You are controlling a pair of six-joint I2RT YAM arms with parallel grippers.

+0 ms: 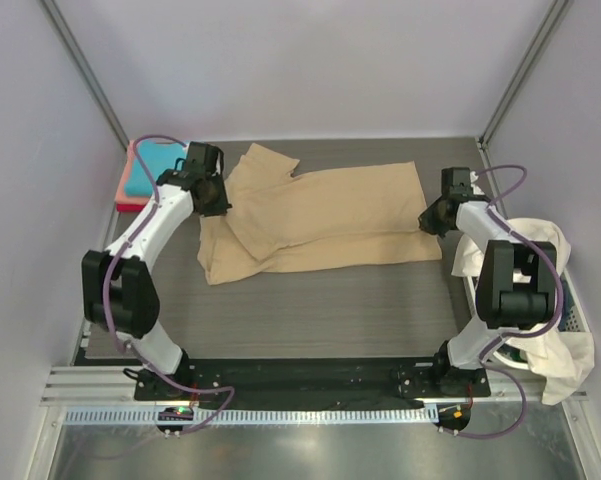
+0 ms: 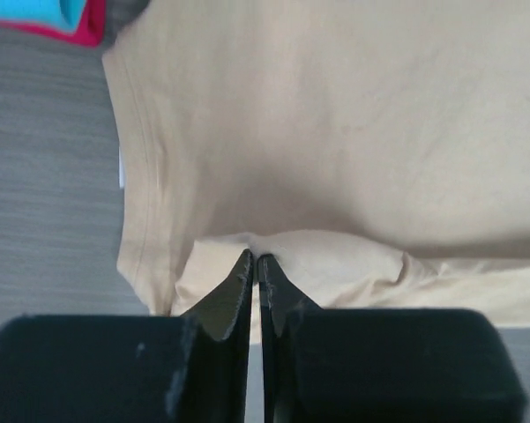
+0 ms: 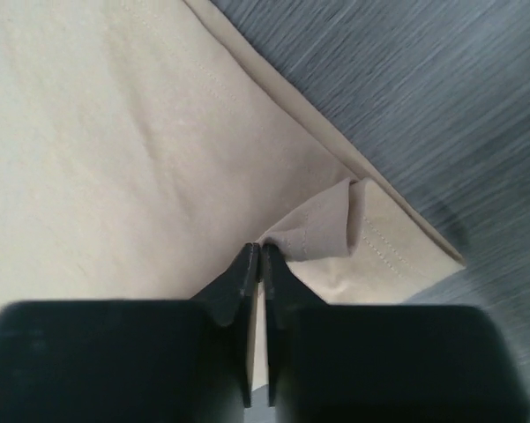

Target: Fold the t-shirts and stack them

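A large tan t-shirt (image 1: pixel 320 215) lies partly folded across the middle of the table. My left gripper (image 1: pixel 215 197) is shut on a pinch of its left edge, seen in the left wrist view (image 2: pixel 255 256) with the tan t-shirt (image 2: pixel 335 132) spread beyond it. My right gripper (image 1: pixel 432 218) is shut on a fold of its right hem, seen in the right wrist view (image 3: pixel 258 248) over the tan t-shirt (image 3: pixel 115 159). A turquoise t-shirt (image 1: pixel 152 166) lies folded on salmon-pink and red ones (image 1: pixel 130 203) at the far left.
Cream-white t-shirts (image 1: pixel 540 300) hang over a white plastic basket (image 1: pixel 578 320) at the right edge. Frame posts stand at the far corners. A metal rail (image 1: pixel 280 405) runs along the near edge by the arm bases.
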